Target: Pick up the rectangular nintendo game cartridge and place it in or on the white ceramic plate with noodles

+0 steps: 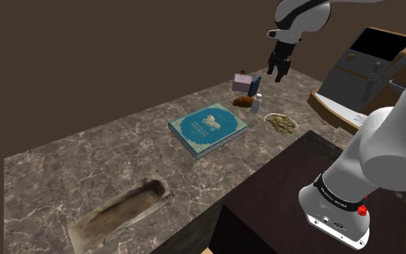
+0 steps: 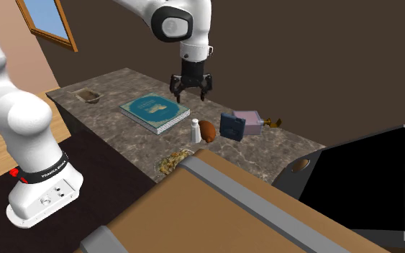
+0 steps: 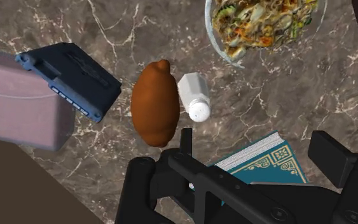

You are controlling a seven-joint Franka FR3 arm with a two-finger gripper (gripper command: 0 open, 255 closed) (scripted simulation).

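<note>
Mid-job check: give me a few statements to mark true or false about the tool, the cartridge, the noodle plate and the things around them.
1. The tool is open and holds nothing. True.
2. The dark blue cartridge lies on the plate of noodles. False: it sits on the counter by the pink box, apart from the plate.
3. The brown object lies beside the white bottle. True.
4. The teal book rests on the plate. False: it lies flat on the counter.

Cartridge (image 3: 69, 76): pink box (image 3: 18, 105) flanks one side, brown oval object (image 3: 155, 105) the other. White shaker (image 3: 194, 98) stands between that object and noodle plate (image 3: 222, 51).
</note>
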